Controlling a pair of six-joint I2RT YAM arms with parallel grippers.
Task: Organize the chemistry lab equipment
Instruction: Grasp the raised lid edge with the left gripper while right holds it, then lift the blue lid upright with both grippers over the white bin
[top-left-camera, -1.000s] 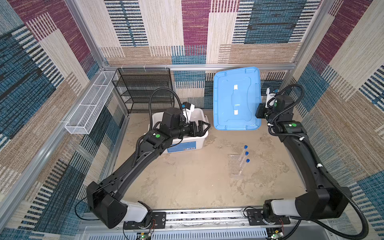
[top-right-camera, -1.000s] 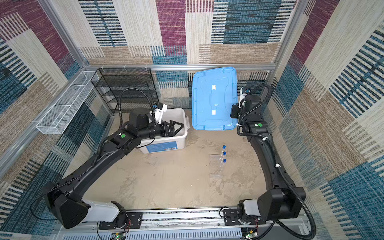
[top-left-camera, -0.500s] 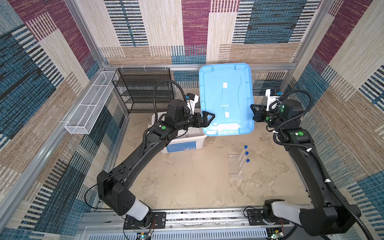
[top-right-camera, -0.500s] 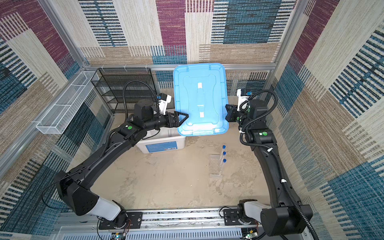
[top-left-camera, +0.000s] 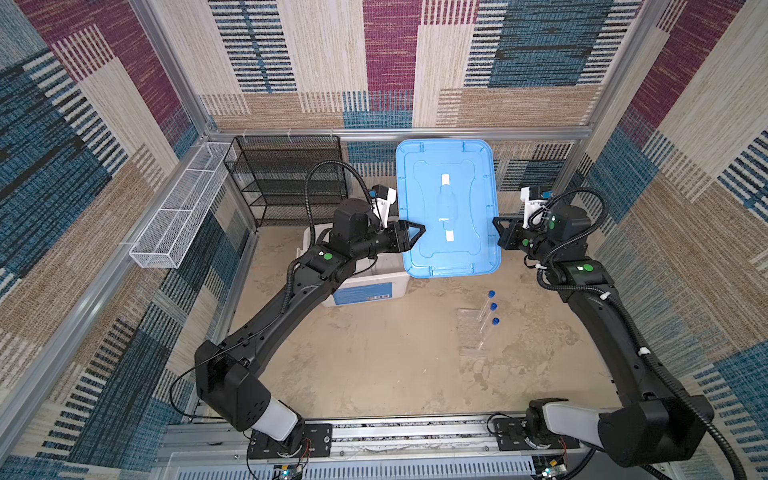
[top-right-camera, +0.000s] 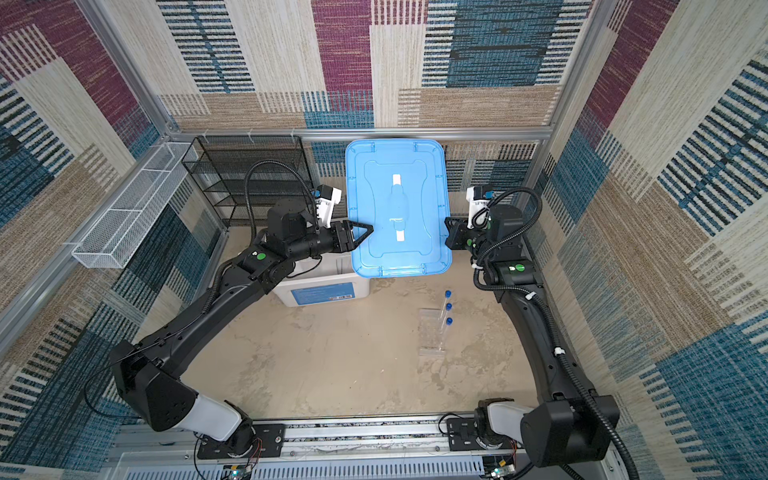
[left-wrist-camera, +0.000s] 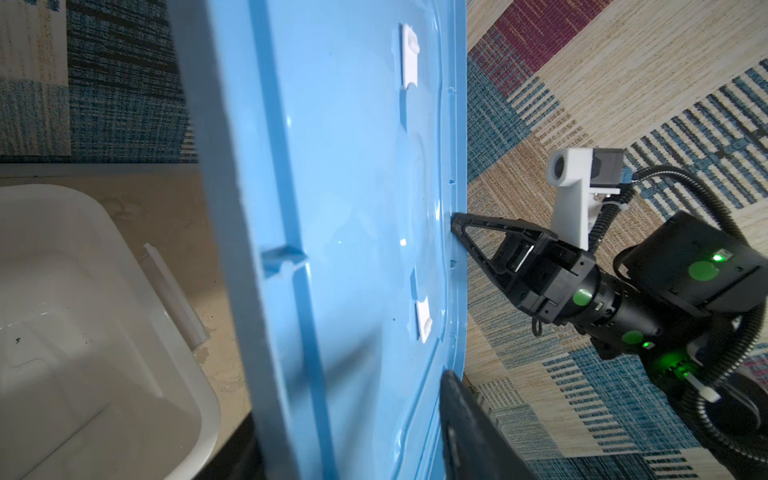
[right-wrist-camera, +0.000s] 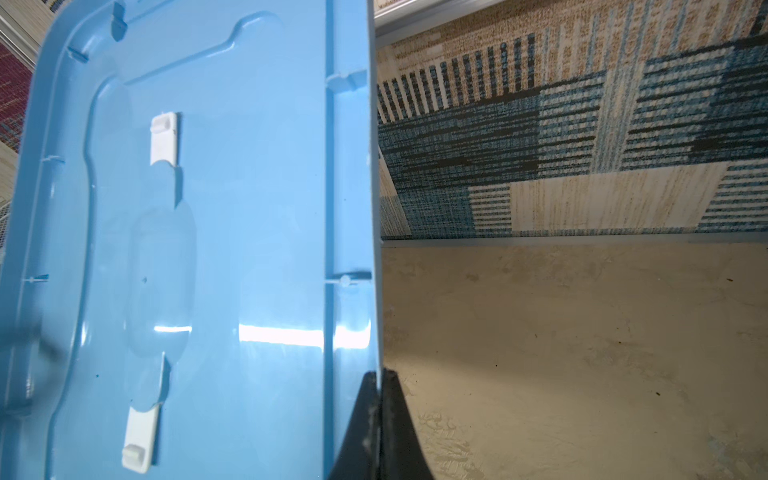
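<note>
right gripper fingers clenched on the blue lid right edge, lid held up to the right of the white bin. left gripper at the lid's left edge; can't tell if it's clamped. test tubes lie on the clear rack, right part of surface.

Three blue-capped test tubes slanting in clear tube rack, on table.

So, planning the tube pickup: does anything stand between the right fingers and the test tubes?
Nothing visible on the table lies between them. But the right fingers are shut on the edge of the blue lid, held aloft, so they aren't free for the test tubes.
</note>
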